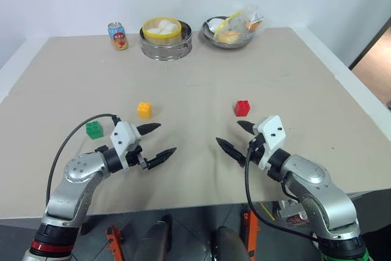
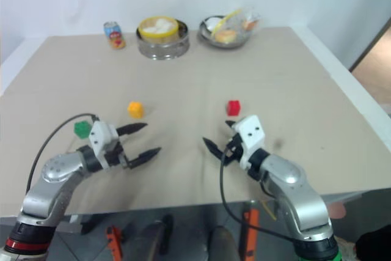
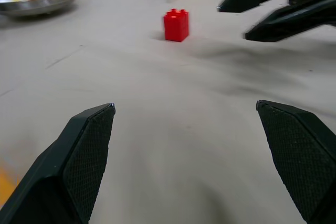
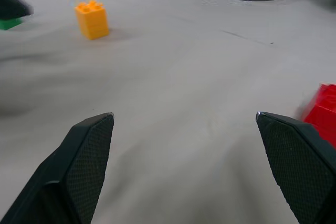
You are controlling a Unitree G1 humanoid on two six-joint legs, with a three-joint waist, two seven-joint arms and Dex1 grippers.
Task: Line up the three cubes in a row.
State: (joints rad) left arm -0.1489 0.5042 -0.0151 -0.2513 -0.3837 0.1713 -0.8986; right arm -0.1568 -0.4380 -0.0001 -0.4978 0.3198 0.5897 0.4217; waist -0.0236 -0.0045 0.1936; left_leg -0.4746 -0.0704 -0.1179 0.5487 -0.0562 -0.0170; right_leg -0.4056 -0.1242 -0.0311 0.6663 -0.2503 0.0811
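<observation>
Nearest the front edge of the table (image 1: 201, 181): left gripper (image 1: 160, 141) and right gripper (image 1: 235, 139), both just above the beige surface, tips turned inward toward each other, well apart. Both spread wide, holding nothing; bare tabletop between the black fingers (image 3: 84, 150) in the left wrist view, and the same between the fingers (image 4: 79, 156) in the right wrist view.

Just beyond and outside the left gripper: green cube (image 1: 94, 129), on the table beside the white wrist housing, near the looping black cable (image 1: 73, 136). A little farther in, past the left fingertips: yellow-orange cube (image 1: 144, 109), upright, studs up, apart from the green one. Across the middle, just beyond the right gripper: red cube (image 1: 242, 107), upright, about level with the yellow-orange one and well apart from it. Three cubes spread out, none touching, not yet in a tidy row.

Far edge of the table: drink can (image 1: 117, 36) at left, round metal steamer (image 1: 165, 39) with a yellow rim and white buns beside it, then metal bowl (image 1: 229, 32) with wrapped food.
</observation>
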